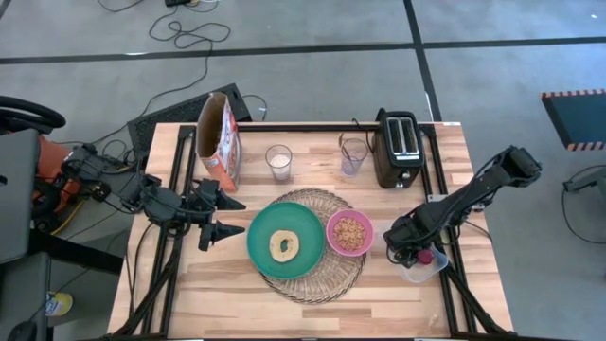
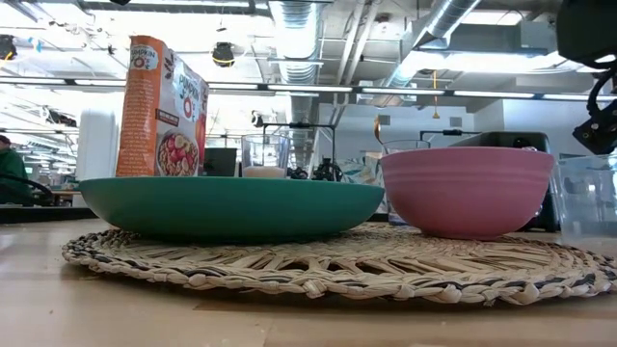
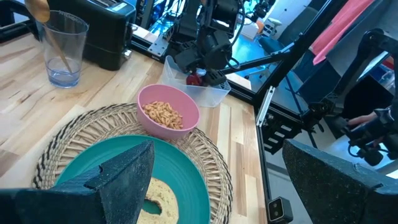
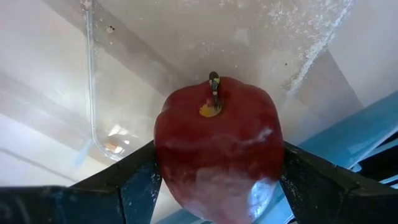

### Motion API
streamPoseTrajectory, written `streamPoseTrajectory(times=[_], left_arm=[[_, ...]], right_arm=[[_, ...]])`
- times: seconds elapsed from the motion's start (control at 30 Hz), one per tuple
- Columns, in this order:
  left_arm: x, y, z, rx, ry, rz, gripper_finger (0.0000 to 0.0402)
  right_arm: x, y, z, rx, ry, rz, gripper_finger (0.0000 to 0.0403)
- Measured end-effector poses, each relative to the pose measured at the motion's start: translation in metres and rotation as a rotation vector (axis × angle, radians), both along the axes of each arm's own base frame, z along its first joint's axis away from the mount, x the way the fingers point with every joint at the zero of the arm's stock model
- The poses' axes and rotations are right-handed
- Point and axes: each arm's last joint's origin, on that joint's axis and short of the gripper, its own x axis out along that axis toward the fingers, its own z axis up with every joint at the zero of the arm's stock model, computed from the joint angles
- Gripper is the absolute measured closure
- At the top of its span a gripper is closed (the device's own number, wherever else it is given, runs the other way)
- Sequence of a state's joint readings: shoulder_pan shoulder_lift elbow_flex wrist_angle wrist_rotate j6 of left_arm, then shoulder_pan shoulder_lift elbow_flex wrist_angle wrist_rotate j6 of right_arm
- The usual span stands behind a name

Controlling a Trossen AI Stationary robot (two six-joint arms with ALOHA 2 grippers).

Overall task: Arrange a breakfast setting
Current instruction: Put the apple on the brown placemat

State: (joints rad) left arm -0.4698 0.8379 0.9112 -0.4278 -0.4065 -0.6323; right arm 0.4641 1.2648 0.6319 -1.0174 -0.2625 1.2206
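My left gripper (image 1: 230, 217) waits spread beside the teal plate (image 1: 284, 242) with its bagel (image 1: 283, 245). My right gripper (image 1: 418, 254) is down in the clear plastic tub (image 1: 426, 266), fingers closing either side of the red apple (image 4: 217, 146). I'd squeeze it squarely across its middle, then lift straight up, clear of the tub wall.

in the low view the straw mat (image 2: 337, 260) runs past the right edge, and the clear tub (image 2: 590, 202) is cut there too. the right wrist view crops the red fruit (image 4: 217, 146) along the bottom. in the high view the right gripper (image 1: 409, 244) covers most of that fruit.
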Motion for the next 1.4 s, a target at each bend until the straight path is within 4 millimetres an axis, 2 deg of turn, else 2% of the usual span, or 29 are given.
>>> streamPoseTrajectory(times=[0.1, 0.2, 0.4, 0.53, 0.73, 1.0, 1.23, 1.4], left_arm=[[0.000, 0.000, 0.000, 0.000, 0.000, 0.000, 0.0063], [0.000, 0.000, 0.000, -0.004, 0.000, 0.002, 0.0063], [0.000, 0.000, 0.000, -0.004, 0.000, 0.002, 0.0063], [0.000, 0.000, 0.000, -0.004, 0.000, 0.002, 0.0063], [0.000, 0.000, 0.001, -0.003, -0.008, 0.001, 0.0063], [0.006, -0.003, 0.006, 0.010, -0.074, 0.000, 0.0063], [0.034, -0.016, 0.002, 0.060, -0.131, -0.020, 0.0063], [0.055, -0.019, -0.002, 0.045, -0.162, -0.022, 0.0063]], right_arm=[[0.004, 0.002, 0.007, -0.002, -0.038, 0.026, 0.0107], [0.012, 0.004, 0.022, -0.005, -0.091, 0.040, 0.0108], [0.022, 0.008, 0.068, -0.042, -0.131, 0.083, 0.0107], [0.030, 0.010, 0.103, -0.077, -0.217, 0.081, 0.0107], [0.054, 0.013, 0.148, -0.194, -0.589, 0.044, 0.0107], [0.096, 0.017, 0.179, -0.265, -1.106, 0.002, 0.0107], [0.143, 0.014, 0.206, -0.294, -1.539, -0.002, 0.0107], [0.167, 0.014, 0.207, -0.277, -1.678, 0.035, 0.0107]])
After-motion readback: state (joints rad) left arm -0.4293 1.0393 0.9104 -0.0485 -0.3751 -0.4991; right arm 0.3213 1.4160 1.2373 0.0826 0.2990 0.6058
